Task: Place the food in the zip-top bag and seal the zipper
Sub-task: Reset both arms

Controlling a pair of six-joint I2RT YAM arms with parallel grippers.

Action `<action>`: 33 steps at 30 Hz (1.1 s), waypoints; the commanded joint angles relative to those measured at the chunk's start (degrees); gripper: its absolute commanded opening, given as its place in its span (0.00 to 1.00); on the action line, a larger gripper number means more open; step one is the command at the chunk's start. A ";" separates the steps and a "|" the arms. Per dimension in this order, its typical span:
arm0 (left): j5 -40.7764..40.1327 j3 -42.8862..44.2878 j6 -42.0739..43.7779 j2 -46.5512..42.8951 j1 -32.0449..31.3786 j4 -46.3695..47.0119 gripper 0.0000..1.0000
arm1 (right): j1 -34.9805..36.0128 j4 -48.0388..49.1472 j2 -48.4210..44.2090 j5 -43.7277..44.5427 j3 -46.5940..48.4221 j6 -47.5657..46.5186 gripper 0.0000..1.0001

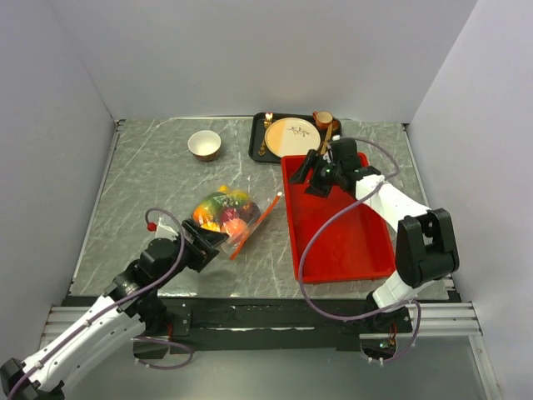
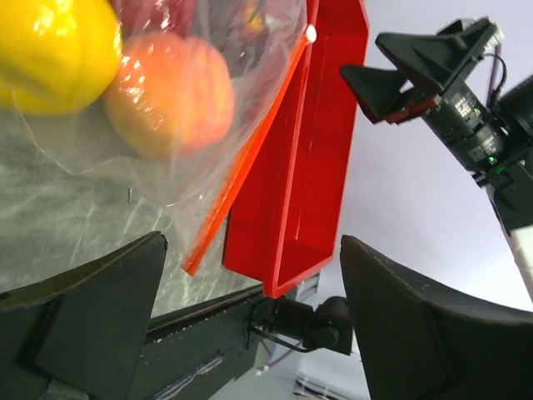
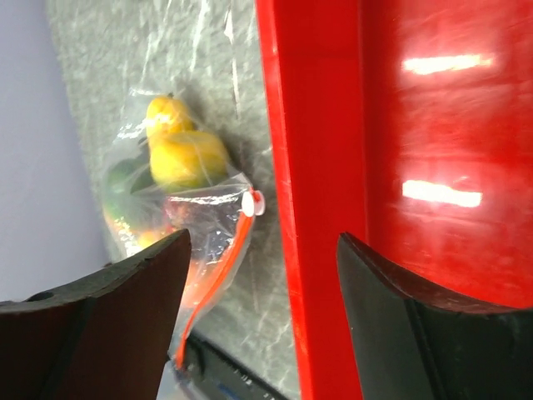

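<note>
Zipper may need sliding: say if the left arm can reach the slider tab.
Probably yes: open left pincer sits by the zipper, nothing between, though the red tray crowds the slider tab.

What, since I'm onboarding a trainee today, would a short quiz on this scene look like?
1. True or false: the food is inside the zip-top bag.
2. Seen from the robot's side, the white slider sits on the zipper at: A) its near end; B) its far end; C) its middle.
3. What lies beneath the right fingers?
Key: 1 true; 2 B; 3 the red tray.
</note>
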 commanded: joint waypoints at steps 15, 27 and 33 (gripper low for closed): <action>-12.94 31.53 24.18 24.57 -0.07 -15.26 0.99 | -2.76 -6.13 -16.99 24.55 -6.48 -6.74 0.93; -14.26 40.76 32.69 31.43 -0.07 -17.37 0.99 | -5.66 -5.78 -19.80 23.87 -8.24 -12.17 0.99; -15.54 49.19 38.08 35.56 0.02 -16.83 0.99 | -5.66 -3.58 -25.25 25.61 -10.52 -16.49 1.00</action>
